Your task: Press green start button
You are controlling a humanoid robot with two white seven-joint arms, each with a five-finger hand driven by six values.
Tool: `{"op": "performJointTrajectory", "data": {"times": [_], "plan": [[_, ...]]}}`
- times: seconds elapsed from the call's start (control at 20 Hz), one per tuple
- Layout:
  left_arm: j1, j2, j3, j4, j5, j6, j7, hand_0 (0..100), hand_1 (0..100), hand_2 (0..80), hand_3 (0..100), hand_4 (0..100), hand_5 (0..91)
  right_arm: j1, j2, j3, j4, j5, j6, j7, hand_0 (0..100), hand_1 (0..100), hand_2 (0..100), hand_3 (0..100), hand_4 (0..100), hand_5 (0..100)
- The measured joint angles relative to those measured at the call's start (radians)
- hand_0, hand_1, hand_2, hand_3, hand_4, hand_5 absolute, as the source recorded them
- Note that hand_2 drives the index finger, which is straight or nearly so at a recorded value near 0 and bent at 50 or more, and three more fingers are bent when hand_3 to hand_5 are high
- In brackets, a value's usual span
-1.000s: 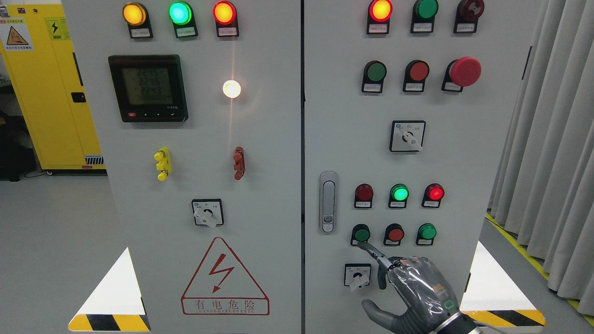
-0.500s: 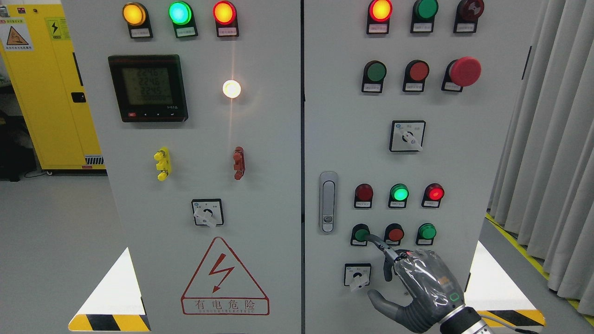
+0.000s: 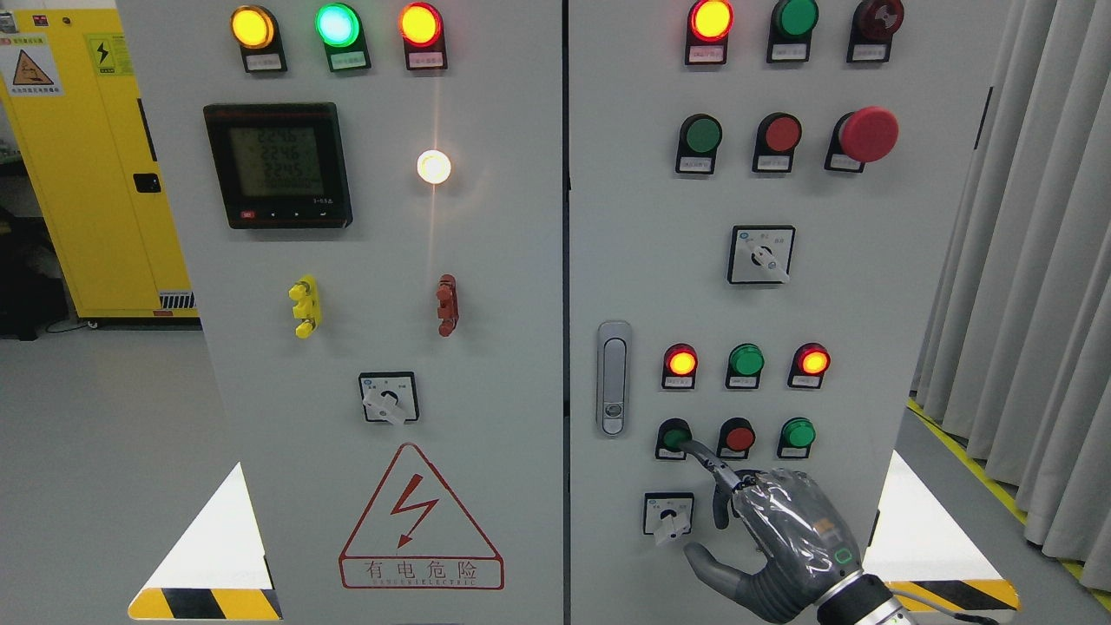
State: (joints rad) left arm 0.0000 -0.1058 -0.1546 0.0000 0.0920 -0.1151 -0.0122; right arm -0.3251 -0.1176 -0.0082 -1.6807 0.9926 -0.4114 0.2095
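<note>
The green start button (image 3: 673, 437) sits at the left of the lower button row on the right cabinet door (image 3: 868, 286). My right hand (image 3: 764, 534) comes up from the lower right, covered in clear film. Its index finger (image 3: 705, 458) is stretched out with the tip touching the green button, while the other fingers are curled and the thumb sticks out to the left. The hand holds nothing. Above the button, the left red lamp (image 3: 680, 361) and right red lamp (image 3: 813, 360) glow, and the green lamp (image 3: 746, 360) between them is dark. My left arm is out of sight.
A red button (image 3: 738, 437) and another green button (image 3: 798, 432) stand right of the pressed one. A rotary switch (image 3: 668, 515) sits just left of my hand, and a door handle (image 3: 614, 378) is further left. Grey curtains (image 3: 1024, 260) hang at the right. A yellow cabinet (image 3: 78, 174) stands at the far left.
My index finger moved onto the green button. The lower green lamp went dark and the left red lamp lit up.
</note>
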Motion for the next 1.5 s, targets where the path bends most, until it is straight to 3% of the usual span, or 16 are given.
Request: {"op": "performJointTrajectory", "data": {"times": [0.75, 0.9, 1.1, 1.15, 1.2, 1.3, 1.35, 1.45, 1.5], "plan": [[0.0, 0.0, 0.0, 0.0, 0.0, 0.0, 0.0, 12, 56, 0.0, 0, 0, 0.0, 0.009, 0.003, -0.008, -0.01, -0.039, 0.014, -0.005, 45, 73, 0, 72, 76, 79], [0.0, 0.0, 0.0, 0.0, 0.0, 0.0, 0.0, 12, 56, 0.0, 0, 0, 0.0, 0.024, 0.004, -0.014, -0.029, -0.087, 0.028, -0.005, 46, 73, 0, 69, 75, 77], [0.0, 0.0, 0.0, 0.0, 0.0, 0.0, 0.0, 12, 56, 0.0, 0, 0, 0.0, 0.047, 0.006, -0.016, -0.058, -0.148, 0.015, -0.005, 50, 73, 0, 75, 75, 65], [0.0, 0.0, 0.0, 0.0, 0.0, 0.0, 0.0, 12, 56, 0.0, 0, 0, 0.0, 0.057, 0.007, -0.014, -0.065, -0.173, 0.012, -0.005, 51, 72, 0, 68, 65, 55], [0.0, 0.0, 0.0, 0.0, 0.0, 0.0, 0.0, 12, 56, 0.0, 0, 0, 0.0, 0.068, 0.008, -0.012, -0.072, -0.2, 0.011, -0.006, 51, 72, 0, 67, 65, 55], [0.0, 0.0, 0.0, 0.0, 0.0, 0.0, 0.0, 12, 56, 0.0, 0, 0, 0.0, 0.096, 0.009, -0.009, -0.087, -0.279, 0.009, -0.009, 51, 68, 0, 46, 45, 39], [0.0, 0.0, 0.0, 0.0, 0.0, 0.0, 0.0, 12, 56, 0.0, 0, 0, 0.0, 0.109, 0.009, -0.007, -0.093, -0.32, 0.008, -0.007, 50, 67, 0, 45, 44, 38], [0.0, 0.0, 0.0, 0.0, 0.0, 0.0, 0.0, 12, 56, 0.0, 0, 0, 0.0, 0.135, 0.01, -0.005, -0.107, -0.414, 0.008, -0.002, 46, 64, 0, 29, 28, 25], [0.0, 0.0, 0.0, 0.0, 0.0, 0.0, 0.0, 12, 56, 0.0, 0, 0, 0.0, 0.148, 0.01, -0.004, -0.114, -0.461, 0.008, -0.001, 46, 63, 0, 26, 27, 22]]}}
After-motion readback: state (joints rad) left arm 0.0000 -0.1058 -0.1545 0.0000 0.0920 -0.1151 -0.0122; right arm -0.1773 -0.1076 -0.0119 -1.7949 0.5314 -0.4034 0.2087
